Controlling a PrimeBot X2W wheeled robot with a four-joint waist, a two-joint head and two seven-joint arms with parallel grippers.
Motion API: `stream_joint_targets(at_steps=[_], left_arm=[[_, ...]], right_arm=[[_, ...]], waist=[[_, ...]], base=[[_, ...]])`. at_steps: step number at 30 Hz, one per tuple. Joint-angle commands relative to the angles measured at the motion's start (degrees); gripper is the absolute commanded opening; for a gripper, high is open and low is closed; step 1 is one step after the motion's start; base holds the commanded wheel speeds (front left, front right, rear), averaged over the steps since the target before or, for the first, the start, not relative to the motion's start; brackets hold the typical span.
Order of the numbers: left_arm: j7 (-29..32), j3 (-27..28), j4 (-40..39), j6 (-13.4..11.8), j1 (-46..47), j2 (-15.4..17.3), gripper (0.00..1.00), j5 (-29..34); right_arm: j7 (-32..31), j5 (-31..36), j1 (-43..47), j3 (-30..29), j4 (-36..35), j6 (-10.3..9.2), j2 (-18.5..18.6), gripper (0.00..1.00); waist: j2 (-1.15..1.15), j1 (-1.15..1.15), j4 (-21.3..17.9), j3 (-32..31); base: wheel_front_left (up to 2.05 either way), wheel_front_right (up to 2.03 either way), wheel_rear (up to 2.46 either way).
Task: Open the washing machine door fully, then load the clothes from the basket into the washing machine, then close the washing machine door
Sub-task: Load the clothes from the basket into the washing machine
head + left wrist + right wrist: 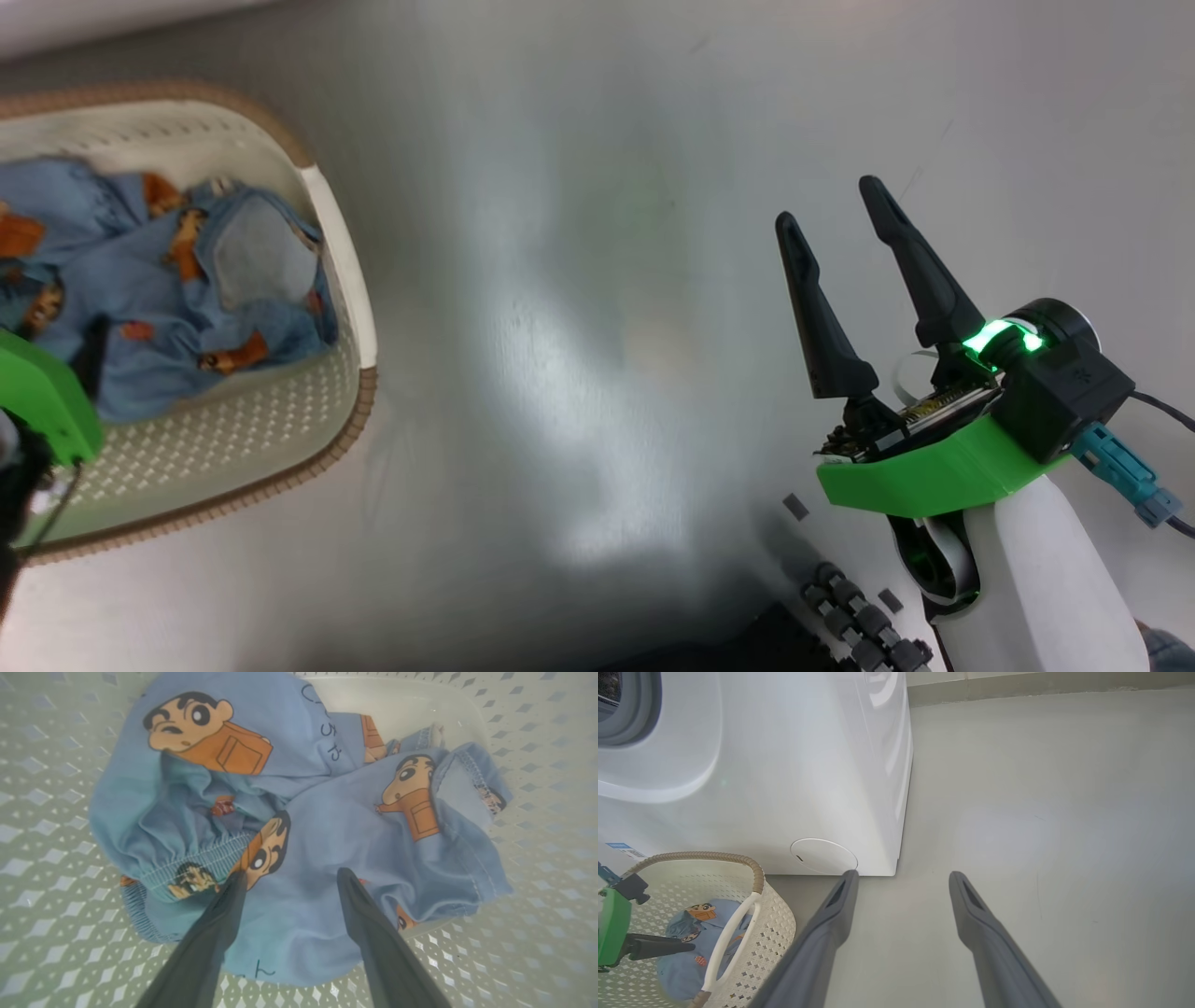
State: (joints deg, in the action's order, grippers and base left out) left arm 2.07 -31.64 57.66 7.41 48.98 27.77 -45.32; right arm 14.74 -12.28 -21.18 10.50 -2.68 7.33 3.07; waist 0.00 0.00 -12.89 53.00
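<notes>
Ahead of the dark grey left jaws, light blue clothes [299, 826] carry orange-and-black cartoon figures inside a cream basket [537, 933] with diamond perforations and brown woven rim; the washer [784, 788] is white, the floor [1041, 812] grey.

Bright, diffuse light — a pale glare smears the grey floor [569, 392], and wrist-view edges bow and soften.

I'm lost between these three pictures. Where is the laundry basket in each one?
Head view: the basket sits at the left edge.
Left wrist view: the basket rings the whole frame.
Right wrist view: lower left, the basket before the washing machine.
Shared landmark: the blue cartoon-print clothes inside it.
</notes>
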Motion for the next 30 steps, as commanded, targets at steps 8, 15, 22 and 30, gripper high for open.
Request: stream_joint_targets(at_steps=[8, 15, 22, 30], left_arm=[[-0.44, -1.27, 3.00, 0.07, 4.56, 3.86, 1.00, -2.04], [0.10, -4.83, 1.81, 0.08, 6.77, 2.35, 1.00, -4.10], [-0.84, -9.26, 3.58, 0.08, 7.93, 1.22, 1.00, -3.88], [-2.49, -13.84, 5.49, 0.08, 9.48, -0.34, 0.00, -3.43]], right_arm=[[0.26, 0.80, 3.16, 1.17, -2.73, 0.16, -0.19, 1.00], [0.26, 1.08, 4.61, 0.60, -3.27, 0.16, -0.19, 1.00], [0.26, 1.68, 6.40, -0.16, -4.40, 0.16, -0.19, 1.00], [0.26, 2.15, 7.64, -1.62, -5.40, 0.16, -0.19, 1.00]], waist=[[0.00, 0.00, -0.48, 4.68], [0.00, 0.00, -0.42, 5.37], [0.00, 0.00, -0.35, 5.48], [0.00, 0.00, -0.04, 5.90]], base=[[0.00, 0.00, 0.00], [0.00, 0.00, 0.00], [0.00, 0.00, 0.00], [0.00, 0.00, 0.00]])
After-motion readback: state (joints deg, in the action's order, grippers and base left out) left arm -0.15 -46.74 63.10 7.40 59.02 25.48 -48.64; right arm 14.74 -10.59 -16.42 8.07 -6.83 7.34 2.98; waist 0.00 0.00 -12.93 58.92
